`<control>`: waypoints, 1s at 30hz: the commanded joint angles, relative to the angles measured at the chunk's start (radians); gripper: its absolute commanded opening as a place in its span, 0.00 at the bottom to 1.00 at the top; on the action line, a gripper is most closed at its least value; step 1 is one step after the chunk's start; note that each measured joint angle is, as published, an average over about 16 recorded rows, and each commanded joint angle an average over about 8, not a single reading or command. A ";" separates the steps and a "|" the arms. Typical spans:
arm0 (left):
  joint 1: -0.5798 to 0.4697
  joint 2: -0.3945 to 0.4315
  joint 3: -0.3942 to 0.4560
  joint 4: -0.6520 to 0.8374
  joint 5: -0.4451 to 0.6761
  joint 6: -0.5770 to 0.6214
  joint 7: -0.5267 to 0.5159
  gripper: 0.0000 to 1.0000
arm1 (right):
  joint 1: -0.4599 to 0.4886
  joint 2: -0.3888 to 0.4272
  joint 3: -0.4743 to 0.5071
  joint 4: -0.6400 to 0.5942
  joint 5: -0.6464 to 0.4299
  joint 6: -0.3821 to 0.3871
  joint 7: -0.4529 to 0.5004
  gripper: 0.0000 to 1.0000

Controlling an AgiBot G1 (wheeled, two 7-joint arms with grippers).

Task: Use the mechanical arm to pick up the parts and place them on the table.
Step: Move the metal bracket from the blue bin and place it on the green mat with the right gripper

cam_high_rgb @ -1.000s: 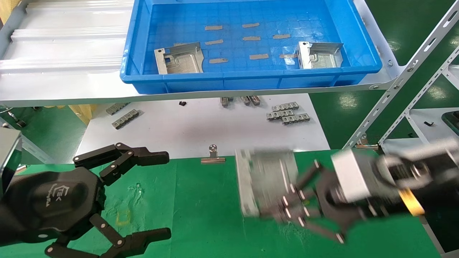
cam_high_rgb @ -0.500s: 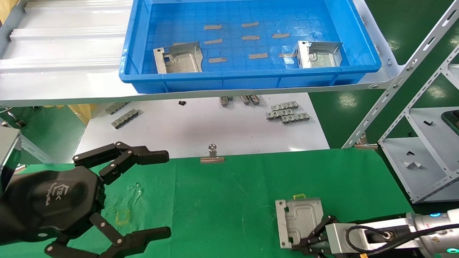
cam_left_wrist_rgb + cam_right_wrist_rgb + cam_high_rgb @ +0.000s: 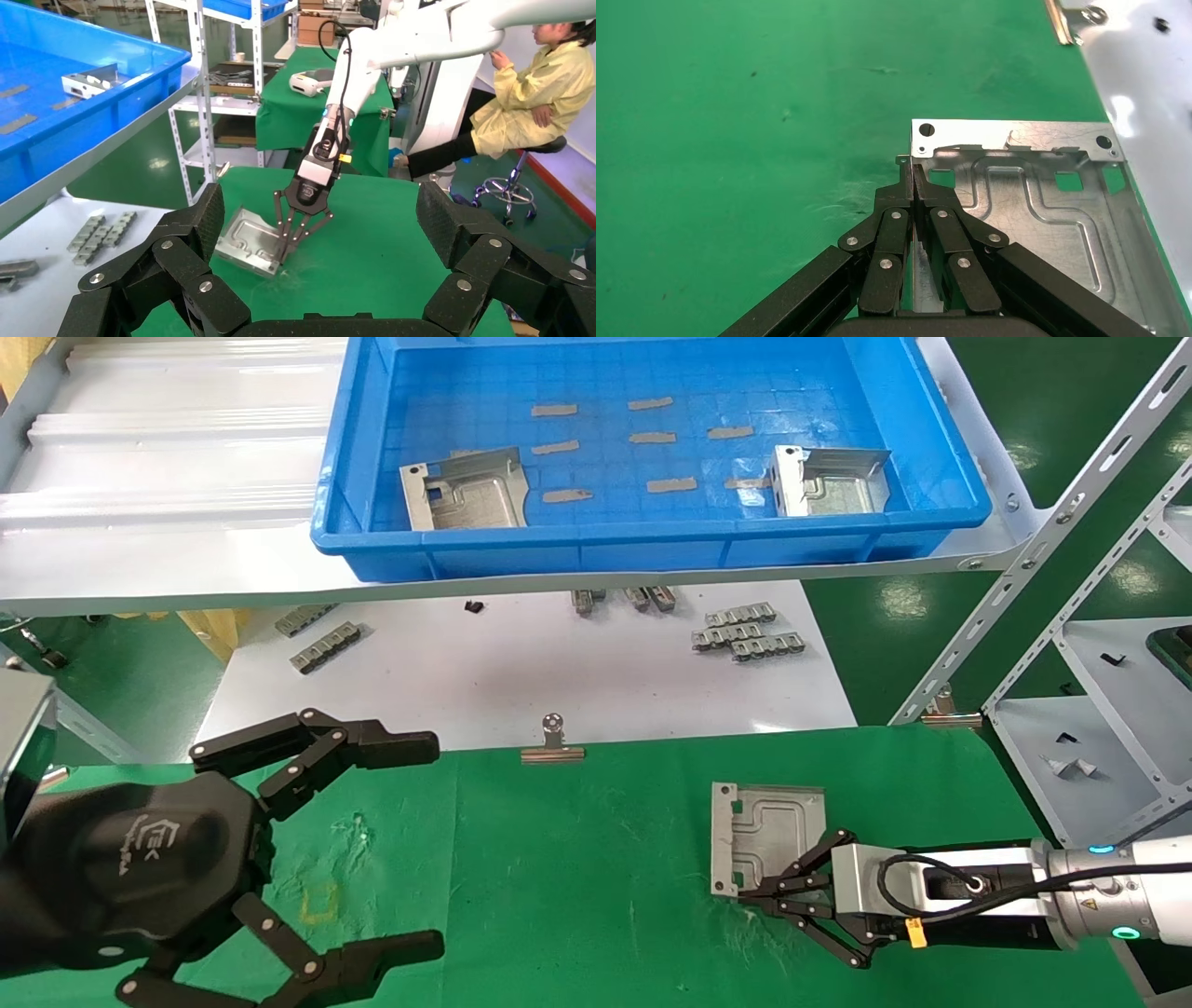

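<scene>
On table [image 3: 596, 859] | right claw [image 3: 745, 893] pinches part [image 3: 765, 836] flange

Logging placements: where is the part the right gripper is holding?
In the head view the part sits on the right of the green table, pinched along one flange by the right gripper, nearer than the binder clip.

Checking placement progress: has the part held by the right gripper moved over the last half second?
Yes. The part shifted away from the robot, toward the binder clip, the right gripper clamping its flange.

White arm [image 3: 1131, 894], black tool [image 3: 762, 890] (riveted fingers).
</scene>
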 commanded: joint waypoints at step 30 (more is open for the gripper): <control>0.000 0.000 0.001 0.000 0.000 0.000 0.000 1.00 | 0.122 -0.195 -0.038 -0.484 -0.088 -0.152 -0.259 1.00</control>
